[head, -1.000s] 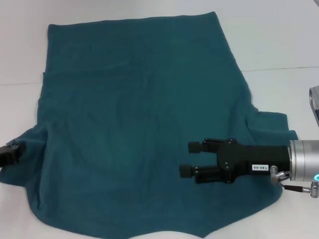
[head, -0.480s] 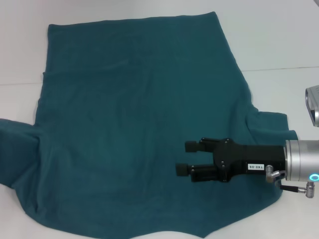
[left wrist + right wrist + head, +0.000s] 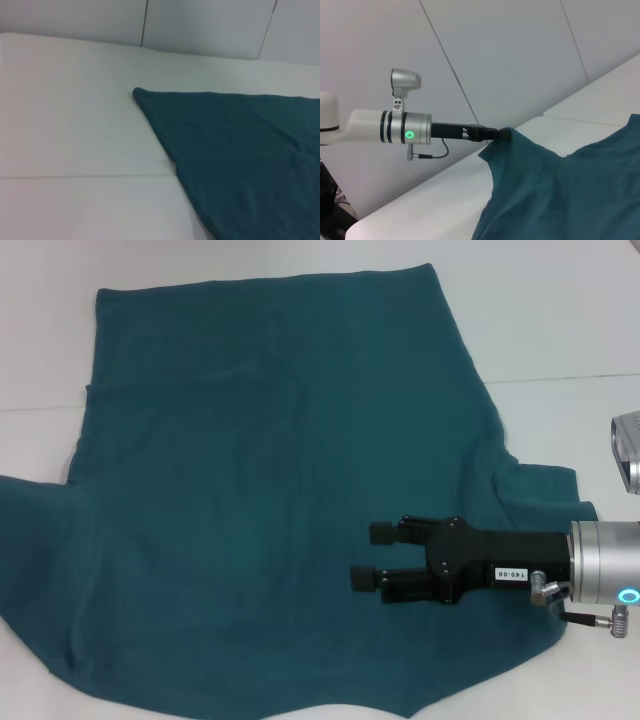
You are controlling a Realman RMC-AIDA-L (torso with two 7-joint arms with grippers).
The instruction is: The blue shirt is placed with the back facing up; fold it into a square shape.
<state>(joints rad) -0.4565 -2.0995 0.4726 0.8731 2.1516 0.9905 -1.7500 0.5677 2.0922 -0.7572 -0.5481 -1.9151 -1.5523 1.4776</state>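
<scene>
The blue shirt (image 3: 270,500) lies spread flat on the white table (image 3: 560,320), plain side up; it also shows in the left wrist view (image 3: 240,150). My right gripper (image 3: 371,556) hovers open over the shirt's lower right part, fingers pointing left, with nothing between them. The left gripper is outside the head view. In the right wrist view, my left gripper (image 3: 501,134) is shut on the raised tip of the shirt's (image 3: 560,190) left sleeve.
A seam (image 3: 560,378) runs across the table. A grey device (image 3: 627,445) juts in at the right edge of the head view. Bare table lies left of the shirt (image 3: 75,130) and behind it.
The left gripper has moved left out of the head view, drawing the left sleeve outward and flatter. The right gripper has shifted slightly left.
</scene>
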